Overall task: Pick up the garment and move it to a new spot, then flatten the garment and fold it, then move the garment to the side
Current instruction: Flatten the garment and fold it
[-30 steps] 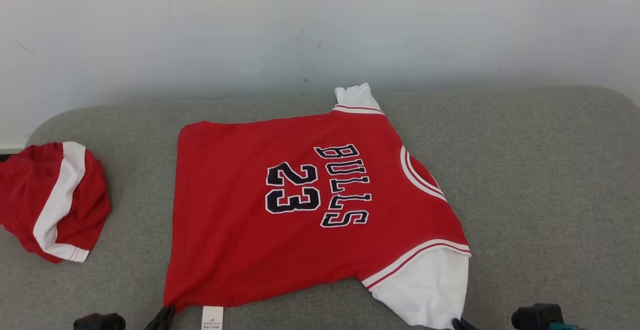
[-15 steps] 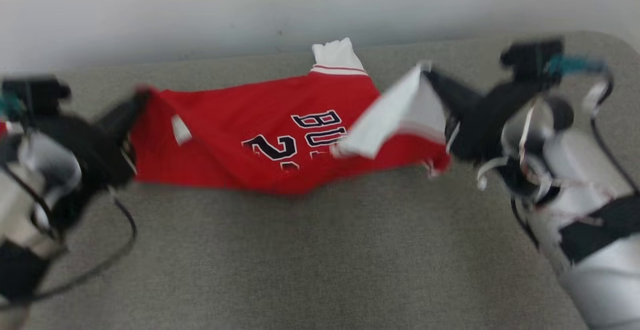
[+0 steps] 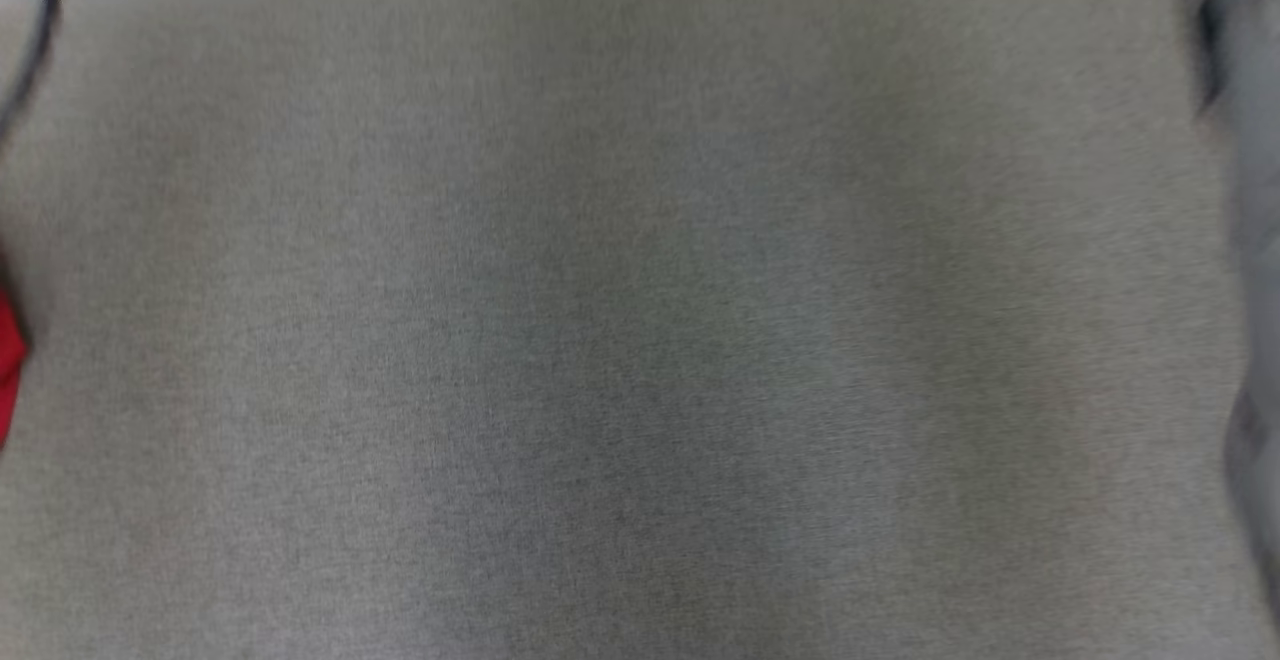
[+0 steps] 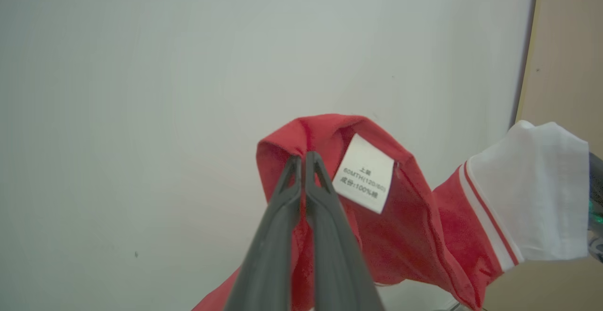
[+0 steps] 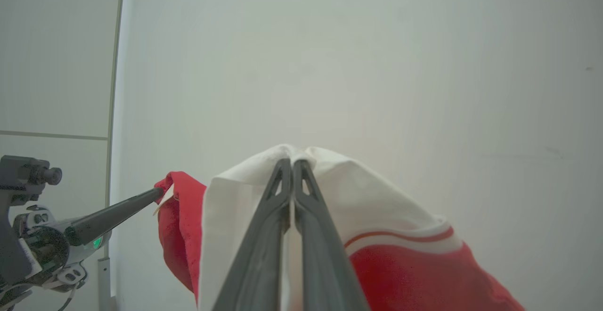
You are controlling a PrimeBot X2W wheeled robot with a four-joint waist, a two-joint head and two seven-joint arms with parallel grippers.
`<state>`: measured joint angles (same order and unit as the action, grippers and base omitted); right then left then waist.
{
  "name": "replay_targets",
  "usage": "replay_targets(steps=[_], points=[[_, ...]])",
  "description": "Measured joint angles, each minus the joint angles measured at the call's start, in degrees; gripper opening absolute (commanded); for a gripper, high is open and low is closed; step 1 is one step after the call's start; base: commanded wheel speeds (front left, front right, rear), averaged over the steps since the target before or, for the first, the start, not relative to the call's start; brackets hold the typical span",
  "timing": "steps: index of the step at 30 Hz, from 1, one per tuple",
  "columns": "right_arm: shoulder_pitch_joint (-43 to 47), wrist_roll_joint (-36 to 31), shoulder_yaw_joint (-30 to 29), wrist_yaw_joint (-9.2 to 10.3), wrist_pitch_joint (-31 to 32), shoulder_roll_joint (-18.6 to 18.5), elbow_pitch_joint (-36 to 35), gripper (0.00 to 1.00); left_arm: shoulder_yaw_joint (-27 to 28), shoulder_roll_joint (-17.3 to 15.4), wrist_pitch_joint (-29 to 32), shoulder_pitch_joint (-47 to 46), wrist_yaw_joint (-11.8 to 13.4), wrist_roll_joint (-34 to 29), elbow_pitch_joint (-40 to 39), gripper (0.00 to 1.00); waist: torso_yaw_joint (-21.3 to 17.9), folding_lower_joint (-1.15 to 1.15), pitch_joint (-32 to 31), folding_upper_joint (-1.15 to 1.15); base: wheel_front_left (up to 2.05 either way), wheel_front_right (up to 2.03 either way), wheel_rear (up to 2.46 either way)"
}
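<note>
- Left gripper [image 4: 304, 156]: closed tight on jersey [image 4: 405, 235] red edge, beside label [image 4: 363, 173].
- Right gripper [image 5: 292, 161]: closed tight on white sleeve [image 5: 377, 193].
- Wall [image 4: 141, 66]: pale, behind jersey.
- Cushion [image 3: 640, 340]: grey, blurred.

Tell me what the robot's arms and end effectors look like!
The left end effector and right end effector each have two long, dark grey fingers tapering to thin tips with small cut-outs. Behind the left one sits a silvery metal wrist with a tiny green light and a dark camera block.
</note>
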<state>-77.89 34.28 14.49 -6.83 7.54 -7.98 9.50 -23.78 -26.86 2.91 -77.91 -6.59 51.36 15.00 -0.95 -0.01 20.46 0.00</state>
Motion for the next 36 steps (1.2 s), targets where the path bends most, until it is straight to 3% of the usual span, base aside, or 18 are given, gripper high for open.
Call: replay_targets(steps=[5, 9, 15, 21, 31, 36], points=[[19.3, 1.0, 3.2, 0.0, -1.2, -0.8, -3.8, 0.0, 0.2, -6.7, -1.9, 18.2, 0.0, 1.1, -2.1, 0.0, 0.9, 0.04, 4.2, 0.03, 0.0, 0.0, 0.0], [28.0, 1.6, 2.5, 0.01, -5.0, -2.0, -5.6, 0.0, -2.7, -7.6, -3.8, 28.2, -0.3, 0.9, 2.3, 0.0, 1.1, 0.02, 6.7, 0.02, 0.0, 0.0, 0.0], [38.4, 1.2, 1.6, 0.01, -9.6, -4.1, -2.5, 0.0, -5.6, -5.7, -7.6, 33.4, -0.5, -0.6, 6.1, 0.0, 0.7, 0.01, 6.6, 0.02, 0.0, 0.0, 0.0], [49.5, 1.0, 1.6, 0.01, -13.0, -5.0, 0.1, 0.0, -8.3, -3.0, -11.4, 39.6, -0.5, -0.9, 10.4, 0.0, 0.5, 0.0, 2.6, 0.01, 0.0, 0.0, 0.0], [63.1, 1.6, 3.3, 0.01, -14.2, -5.7, 1.5, 0.0, -11.6, -3.6, -14.6, 47.4, -0.2, -5.0, 12.8, 0.0, 1.0, -0.01, -5.1, 0.0, 0.0, 0.0, 0.0], [67.8, 1.6, 2.0, 0.37, -14.7, -8.3, 1.3, 0.0, -12.0, -3.7, -15.1, 52.2, 1.1, -5.1, 13.4, 0.0, 1.3, -0.01, -9.3, 0.0, 0.0, 0.0, 0.0]])
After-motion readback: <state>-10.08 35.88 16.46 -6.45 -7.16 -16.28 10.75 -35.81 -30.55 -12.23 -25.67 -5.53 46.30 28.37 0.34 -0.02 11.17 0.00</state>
